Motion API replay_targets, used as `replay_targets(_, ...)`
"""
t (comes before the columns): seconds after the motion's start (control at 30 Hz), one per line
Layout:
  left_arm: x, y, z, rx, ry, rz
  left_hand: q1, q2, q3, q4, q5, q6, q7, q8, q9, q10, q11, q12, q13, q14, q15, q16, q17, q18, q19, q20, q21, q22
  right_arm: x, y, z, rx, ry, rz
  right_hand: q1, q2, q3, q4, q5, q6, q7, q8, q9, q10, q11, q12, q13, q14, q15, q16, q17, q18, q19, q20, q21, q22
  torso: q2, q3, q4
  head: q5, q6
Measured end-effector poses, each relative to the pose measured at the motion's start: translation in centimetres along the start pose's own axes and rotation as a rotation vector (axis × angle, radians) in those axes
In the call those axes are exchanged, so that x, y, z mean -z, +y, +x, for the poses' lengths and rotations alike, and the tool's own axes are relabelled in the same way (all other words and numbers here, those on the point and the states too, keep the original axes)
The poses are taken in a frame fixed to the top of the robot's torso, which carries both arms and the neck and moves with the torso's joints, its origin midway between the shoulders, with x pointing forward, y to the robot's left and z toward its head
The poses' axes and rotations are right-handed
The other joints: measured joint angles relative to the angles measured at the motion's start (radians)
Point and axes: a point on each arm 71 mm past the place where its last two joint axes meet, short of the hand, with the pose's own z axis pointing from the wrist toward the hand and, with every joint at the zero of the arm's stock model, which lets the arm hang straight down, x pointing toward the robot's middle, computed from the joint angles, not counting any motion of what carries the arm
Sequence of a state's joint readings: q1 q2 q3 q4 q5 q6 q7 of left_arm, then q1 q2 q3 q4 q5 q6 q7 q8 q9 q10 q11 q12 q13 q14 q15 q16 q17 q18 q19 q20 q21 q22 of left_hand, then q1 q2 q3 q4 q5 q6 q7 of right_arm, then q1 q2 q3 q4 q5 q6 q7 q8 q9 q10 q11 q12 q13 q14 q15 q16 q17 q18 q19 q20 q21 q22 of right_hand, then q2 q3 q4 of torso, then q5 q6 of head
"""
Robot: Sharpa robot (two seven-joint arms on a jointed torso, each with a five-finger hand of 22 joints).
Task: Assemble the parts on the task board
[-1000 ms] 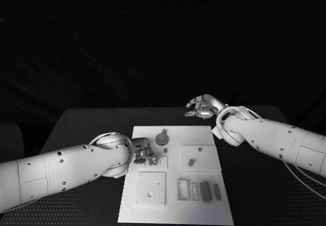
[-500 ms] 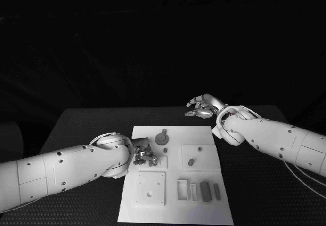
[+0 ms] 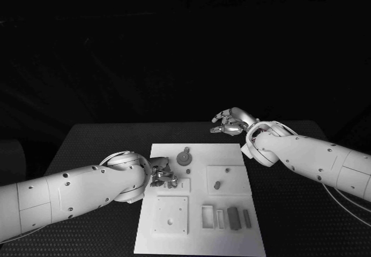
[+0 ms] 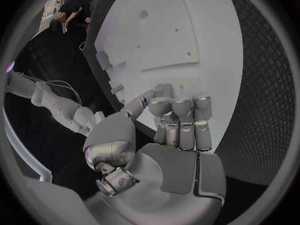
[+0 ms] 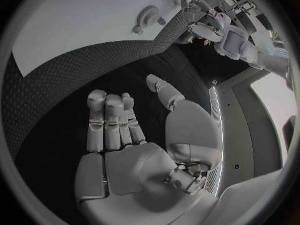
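We see the task board [image 3: 232, 152] lying mid-table with small parts [image 3: 234, 218] along its near edge. Our left hand [image 3: 162, 175] rests at the board's left side, fingers curled, grasp unclear, while our right hand [image 3: 229, 122] hovers empty beyond the far corner, fingers apart.

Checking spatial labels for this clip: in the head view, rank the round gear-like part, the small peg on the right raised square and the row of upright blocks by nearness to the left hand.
1. Round grey gear-like part, just beyond the left hand.
2. Small grey peg on the right raised square.
3. Row of grey upright blocks at the board's near right.
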State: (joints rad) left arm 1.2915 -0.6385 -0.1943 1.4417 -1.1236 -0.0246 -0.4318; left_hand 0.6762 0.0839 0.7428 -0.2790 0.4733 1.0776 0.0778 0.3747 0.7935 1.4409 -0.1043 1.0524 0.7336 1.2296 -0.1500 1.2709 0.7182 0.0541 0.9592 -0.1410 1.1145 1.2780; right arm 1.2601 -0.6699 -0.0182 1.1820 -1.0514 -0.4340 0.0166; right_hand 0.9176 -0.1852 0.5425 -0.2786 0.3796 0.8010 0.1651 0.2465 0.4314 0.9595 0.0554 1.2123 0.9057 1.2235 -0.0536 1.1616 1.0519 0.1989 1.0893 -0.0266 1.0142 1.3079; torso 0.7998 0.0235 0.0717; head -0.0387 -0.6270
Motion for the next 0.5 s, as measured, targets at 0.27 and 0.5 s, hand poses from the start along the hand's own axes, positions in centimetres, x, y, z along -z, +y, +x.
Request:
replay_targets(0.27,0.0,0.02,-0.02,0.001,-0.003,-0.002,-0.005,0.005,0.0,0.0,0.0,0.0,0.0,0.009,0.003,0.0,0.0,0.009,0.0,0.0,0.0,0.011,0.0,0.0,0.0,0.0,0.0,0.0,0.01,-0.06,-0.04,0.0,0.0,0.002,0.0,0.0,0.0,0.0,0.008,0.0,0.0,0.004,0.0,0.0,0.0,0.004,-0.002,0.0,0.0,0.0,-0.001,0.0,0.0,0.0,0.0,0.0,0.0,0.0002,-0.0007,0.0,-0.003)
replay_targets(0.5,-0.05,0.12,-0.08,0.001,-0.006,-0.005,-0.008,0.002,0.001,-0.001,0.0,0.0,0.0,0.014,0.004,0.0,0.0,0.012,0.0,0.002,0.002,0.011,0.0,0.0,0.0,0.0,0.0,0.0,0.03,-0.1,-0.06,0.001,0.0,0.003,0.0,0.0,0.0,0.0,0.01,0.0,0.0,0.003,0.0,0.0,0.0,0.004,-0.003,0.0,0.0,0.0,-0.002,0.0,0.0,0.0,0.0,0.0,0.0,0.0009,-0.0003,0.0,-0.004)
